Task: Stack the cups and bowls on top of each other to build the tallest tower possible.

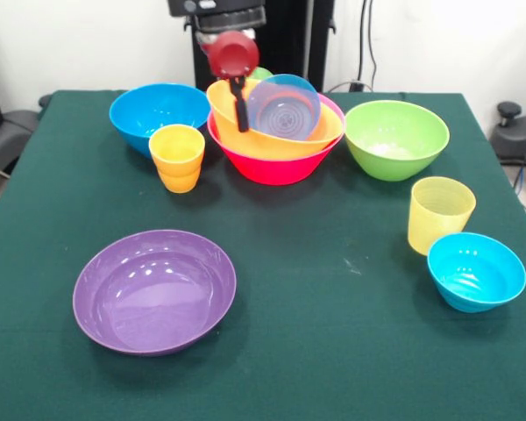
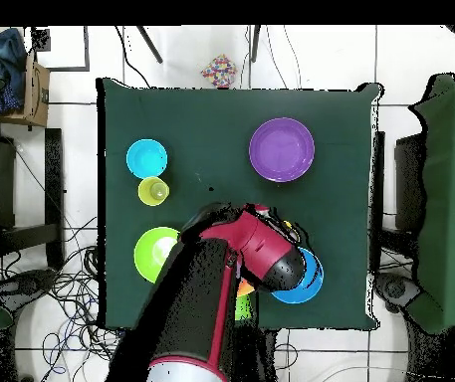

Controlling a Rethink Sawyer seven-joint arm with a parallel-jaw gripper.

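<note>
A dark green cloth covers the table [image 1: 333, 351], which stands on a white tiled floor [image 2: 410, 60] strewn with cables. On it, glossy plastic: the tower [image 1: 276, 132] at the far middle, pink bowl [image 1: 272, 167] lowest, holding an orange bowl [image 1: 245, 136] and a tilted translucent blue one [image 1: 285, 107]; then the shallow purple bowl [image 1: 154, 290], green bowl [image 1: 395, 139], blue bowl [image 1: 158, 110], small blue bowl [image 1: 476, 271], ribbed pale yellow cup [image 1: 439, 213] and orange cup [image 1: 177, 157]. The gripper [image 1: 240, 105] dips into the orange bowl; I cannot tell how its jaws stand.

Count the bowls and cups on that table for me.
Bowls: 7 (pink, orange, purple, green, medium blue, tilted small blue, loose small blue)
Cups: 3 (yellow-orange, pale yellow, half-hidden green)
Total: 10
</note>
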